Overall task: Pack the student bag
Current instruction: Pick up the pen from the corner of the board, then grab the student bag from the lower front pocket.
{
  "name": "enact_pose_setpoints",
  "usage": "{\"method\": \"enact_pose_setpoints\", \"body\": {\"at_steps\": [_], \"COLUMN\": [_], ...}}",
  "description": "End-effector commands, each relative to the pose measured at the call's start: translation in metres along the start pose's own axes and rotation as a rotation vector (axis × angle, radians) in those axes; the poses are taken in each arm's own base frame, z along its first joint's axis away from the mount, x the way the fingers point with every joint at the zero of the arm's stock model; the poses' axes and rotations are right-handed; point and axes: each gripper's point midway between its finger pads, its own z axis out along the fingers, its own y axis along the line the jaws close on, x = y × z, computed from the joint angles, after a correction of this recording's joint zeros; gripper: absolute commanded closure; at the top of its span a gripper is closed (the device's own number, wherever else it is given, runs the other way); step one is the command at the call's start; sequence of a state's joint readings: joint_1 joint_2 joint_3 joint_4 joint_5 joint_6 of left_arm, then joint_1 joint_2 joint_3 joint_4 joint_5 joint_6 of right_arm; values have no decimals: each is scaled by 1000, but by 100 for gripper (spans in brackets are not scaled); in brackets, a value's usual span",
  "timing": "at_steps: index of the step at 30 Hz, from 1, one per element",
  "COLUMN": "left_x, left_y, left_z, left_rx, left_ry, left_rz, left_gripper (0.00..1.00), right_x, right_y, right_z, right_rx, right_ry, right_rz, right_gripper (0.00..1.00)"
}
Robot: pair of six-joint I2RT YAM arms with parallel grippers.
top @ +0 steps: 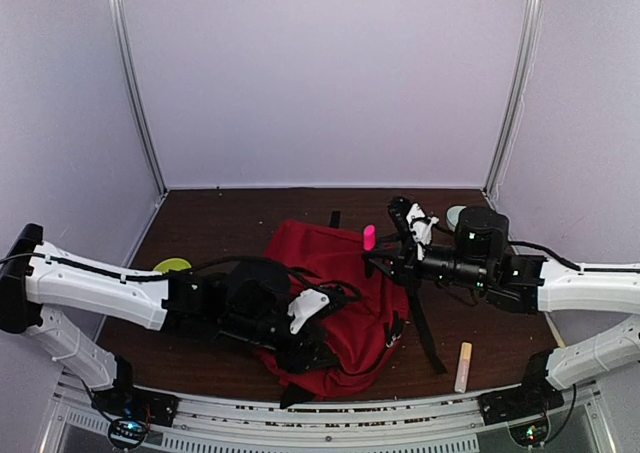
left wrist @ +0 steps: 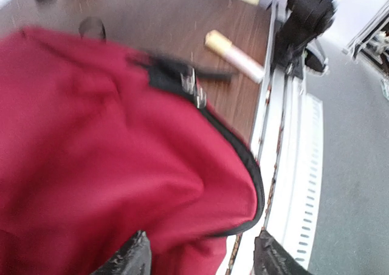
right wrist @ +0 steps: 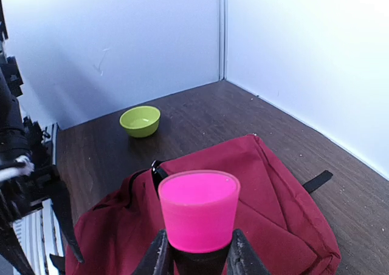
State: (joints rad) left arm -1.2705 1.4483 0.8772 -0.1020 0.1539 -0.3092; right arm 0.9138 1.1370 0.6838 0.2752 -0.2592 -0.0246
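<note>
Roughly in the middle of the dark brown wooden worktop (top: 220, 223) lies the large, soft red fabric student bag (top: 335, 273). It is slumped flat between the two arms, with its near corner close to the metal rail (left wrist: 285, 166) at the front edge. A black-trimmed seam runs along that corner, and a black strap (top: 425, 323) trails off the bag's right side across the wood.

The left hand (left wrist: 200, 260) hangs low over the near corner of the bag. Its two dark fingers (left wrist: 130, 260) stand well apart, with red cloth lying under and partly between them. The wrist view is blurred, but the fabric does not seem to be pinched, so this hand looks open and empty.

The right hand (right wrist: 199, 254) is raised above the far right part of the bag, and its fingers (right wrist: 157, 257) are closed on a bright pink plastic cylinder (right wrist: 199, 209). The cylinder stands upright in the grip, with its wider flat end on top and a dark section below.

A small lime-green bowl (right wrist: 140, 120) sits on the worktop to the left of the bag, well apart from it. A cream-coloured stick (top: 463, 366) lies near the front rail on the right, beside the end of the strap.
</note>
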Motion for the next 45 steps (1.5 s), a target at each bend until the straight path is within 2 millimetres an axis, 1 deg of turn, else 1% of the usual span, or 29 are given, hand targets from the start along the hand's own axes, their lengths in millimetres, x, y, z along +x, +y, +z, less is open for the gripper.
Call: {"method": "enact_pose_setpoints", "body": {"at_steps": [1, 2, 3, 4, 6, 7, 8, 10, 13, 14, 15, 18, 19, 20, 22, 23, 24, 25, 26, 27, 29, 31, 33, 34, 35, 37, 39, 41, 45], "left_x": [-62, -70, -74, -82, -83, -81, -82, -83, -84, -80, -76, -59, -55, -52, -52, -54, -58, -63, -67, -70, -72, -69, -70, -77, -85, -100, -107, -101, -85], "left_y": [5, 15, 32, 52, 100, 119, 131, 144, 169, 172, 170, 147, 144, 148, 170, 182, 190, 194, 195, 192, 176, 145, 114, 106, 104, 112, 134, 152, 169], "left_z": [-49, -59, -68, -77, -93, -95, -98, -97, -91, -85, -77, -59, -56, -54, -55, -58, -60, -62, -61, -60, -53, -45, -45, -47, -51, -57, -59, -54, -38], "left_rx": [-19, -39, -75, -124, -280, -357, -416, -478, -587, -584, -550, -379, -362, -380, -498, -567, -622, -655, -663, -648, -549, -359, -197, -172, -177, -235, -325, -356, -362], "left_ry": [-164, -176, -177, -177, -130, -83, -33, 50, 146, 179, 202, 180, 171, 175, 213, 230, 233, 223, 206, 187, 159, 116, 55, 15, -22, -74, -65, 7, 113], "left_rz": [141, 129, 100, 69, 34, 64, 136, 278, 442, 490, 552, 664, 686, 693, 699, 697, 697, 695, 696, 698, 705, 723, 736, 725, 708, 678, 639, 603, 582], "left_gripper": [36, 35, 34, 34, 34, 34, 34, 33, 34, 35, 34, 30, 29, 28, 31, 37, 45, 51, 54, 54, 51, 45, 42, 42, 42, 44, 45, 43, 41], "right_x": [-32, -32, -31, -30, -26, -24, -24, -24, -22, -21, -21, -16, -14, -13, -9, -8, -7, -6, -6, -4, -2, 1, 1, 1, 0, -1, -2, -3, -1], "right_y": [-23, -25, -26, -27, -26, -25, -25, -25, -28, -29, -30, -31, -31, -31, -31, -30, -28, -27, -26, -24, -22, -21, -22, -22, -22, -21, -19, -19, -17], "right_z": [-2, -1, -1, -1, 1, 2, 3, 5, 6, 6, 5, 1, 1, 0, 0, 0, 0, 0, 0, 0, -1, -3, -5, -6, -7, -9, -11, -12, -17], "right_rx": [67, 70, 68, 68, 58, 51, 42, 33, 38, 41, 44, 51, 50, 51, 44, 38, 30, 21, 15, 7, -3, -4, 2, 3, 1, -3, -10, -12, -15], "right_ry": [-127, -125, -122, -120, -118, -117, -117, -117, -116, -115, -115, -106, -102, -98, -89, -87, -89, -90, -92, -90, -83, -77, -80, -81, -84, -89, -96, -100, -101], "right_rz": [120, 127, 131, 133, 140, 144, 148, 156, 163, 164, 165, 165, 164, 161, 160, 160, 160, 164, 168, 174, 174, 169, 165, 164, 163, 163, 161, 160, 153], "right_gripper": [100, 100, 100, 100, 100, 100, 100, 100, 100, 100, 100, 100, 100, 100, 100, 100, 100, 100, 100, 100, 100, 100, 100, 100, 100, 100, 100, 100, 100]}}
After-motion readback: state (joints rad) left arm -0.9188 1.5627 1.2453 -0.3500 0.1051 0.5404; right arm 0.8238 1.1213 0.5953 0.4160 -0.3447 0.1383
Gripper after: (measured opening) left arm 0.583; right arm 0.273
